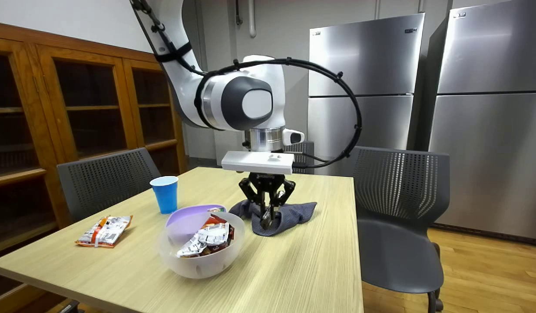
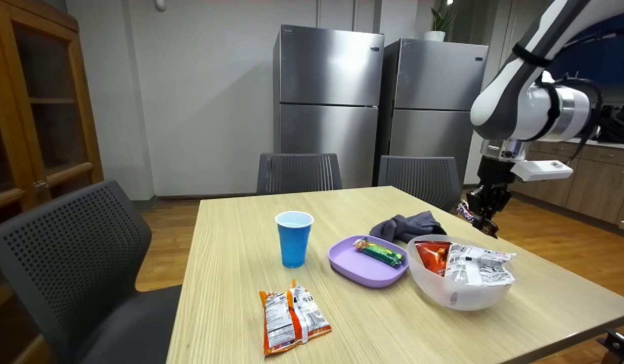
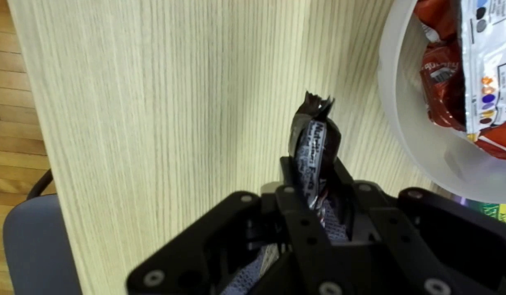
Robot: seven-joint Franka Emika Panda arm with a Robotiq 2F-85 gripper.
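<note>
A dark-wrapped snack bar [image 3: 312,151] with a white printed label is pinched between both fingers of my gripper [image 3: 313,169]. In an exterior view the gripper [image 1: 269,209] points straight down, and the bar's dark end [image 1: 266,220] juts out below the fingertips. Another angle shows the bar [image 2: 465,211] poking out on both sides of the gripper [image 2: 481,215], raised off the table. A crumpled dark grey-blue cloth [image 1: 296,214] lies behind the bar. Close by stands a translucent bowl [image 2: 456,297] of snack bags, in the wrist view [image 3: 386,78] to the right.
A purple plate [image 2: 360,273] carrying a green-wrapped bar [image 2: 382,253] sits against the bowl. Farther along the table are a blue cup [image 2: 294,242] and an orange-and-white snack bag [image 2: 294,321]. Grey chairs [image 1: 402,187] stand around the table's edges.
</note>
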